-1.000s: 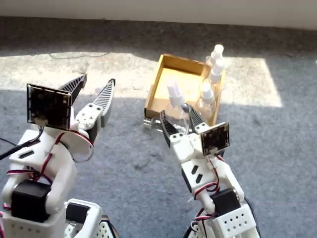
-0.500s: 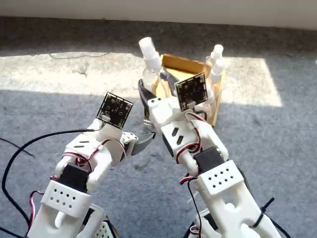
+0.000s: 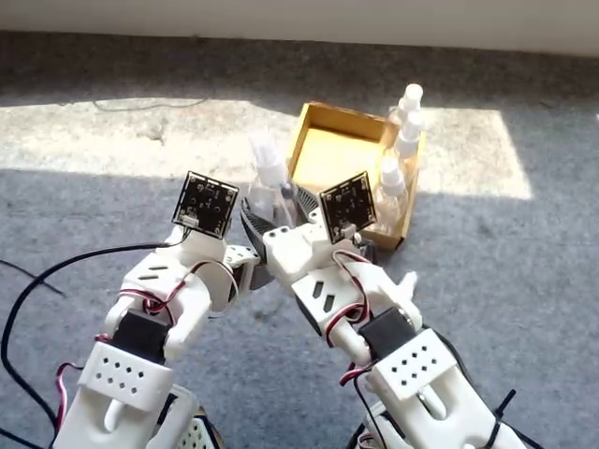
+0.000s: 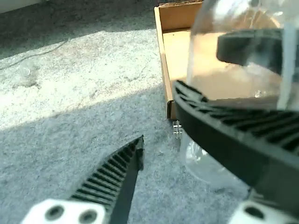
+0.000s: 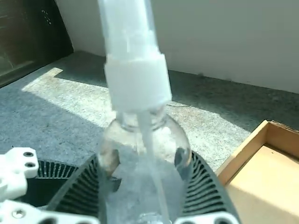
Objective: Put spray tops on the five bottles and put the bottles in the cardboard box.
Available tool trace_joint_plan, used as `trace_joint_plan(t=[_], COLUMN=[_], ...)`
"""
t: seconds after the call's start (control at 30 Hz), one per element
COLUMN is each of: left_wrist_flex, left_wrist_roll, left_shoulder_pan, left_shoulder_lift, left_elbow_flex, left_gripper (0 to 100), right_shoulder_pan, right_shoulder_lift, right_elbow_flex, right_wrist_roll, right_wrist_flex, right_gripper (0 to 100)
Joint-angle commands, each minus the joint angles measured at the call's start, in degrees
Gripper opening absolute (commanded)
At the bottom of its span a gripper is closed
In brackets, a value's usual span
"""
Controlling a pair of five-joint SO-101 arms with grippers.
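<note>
Holding the left tool (image 4: pixel 159 113) open and empty beside the bottle (image 3: pixel 269 192), perhaps to steady it. Clamping that bottle, spray top (image 3: pixel 265 154) on, in the right tool (image 3: pixel 276 211) just left of the cardboard box (image 3: pixel 346 113), with three bottles (image 3: pixel 391 183) inside.

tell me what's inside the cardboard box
Three capped bottles stand along one wall of the cardboard box, on its brown floor. The right arm covers its near corner.

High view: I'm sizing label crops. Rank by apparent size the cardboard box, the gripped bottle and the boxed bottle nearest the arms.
1. box
2. gripped bottle
3. nearest boxed bottle
The last two look close. The gripped one seems slightly bigger, but nearness to the camera may explain that.
</note>
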State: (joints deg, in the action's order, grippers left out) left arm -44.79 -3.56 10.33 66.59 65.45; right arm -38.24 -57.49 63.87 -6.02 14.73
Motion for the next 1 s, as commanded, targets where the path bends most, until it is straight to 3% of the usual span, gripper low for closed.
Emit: trace_joint_plan(t=[0.0,0.33,0.5,0.8,0.97], left_wrist_flex=[4.75,4.75,4.75,5.1,4.92], left_wrist_roll=[-0.26,-0.35,-0.44,-0.62,-0.62], left_shoulder_pan=[-3.21,-2.77,-2.77,-2.77,-2.77], left_shoulder_lift=[0.66,0.66,0.66,0.66,0.66], left_elbow_flex=[1.27,1.27,1.36,3.47,3.74], left_gripper=[35,35,35,35,35], right_shoulder_pan=[-0.48,3.3,9.36,13.05,14.9], right_shoulder_lift=[-3.56,0.04,15.6,45.49,58.77], right_elbow_flex=[-2.95,-6.64,-20.62,-45.14,-58.42], right_wrist_roll=[-0.09,0.09,4.57,-4.13,-4.4], right_wrist_flex=[4.53,3.56,2.59,2.68,2.51], right_gripper=[0.5,0.5,0.5,0.5,0.5])
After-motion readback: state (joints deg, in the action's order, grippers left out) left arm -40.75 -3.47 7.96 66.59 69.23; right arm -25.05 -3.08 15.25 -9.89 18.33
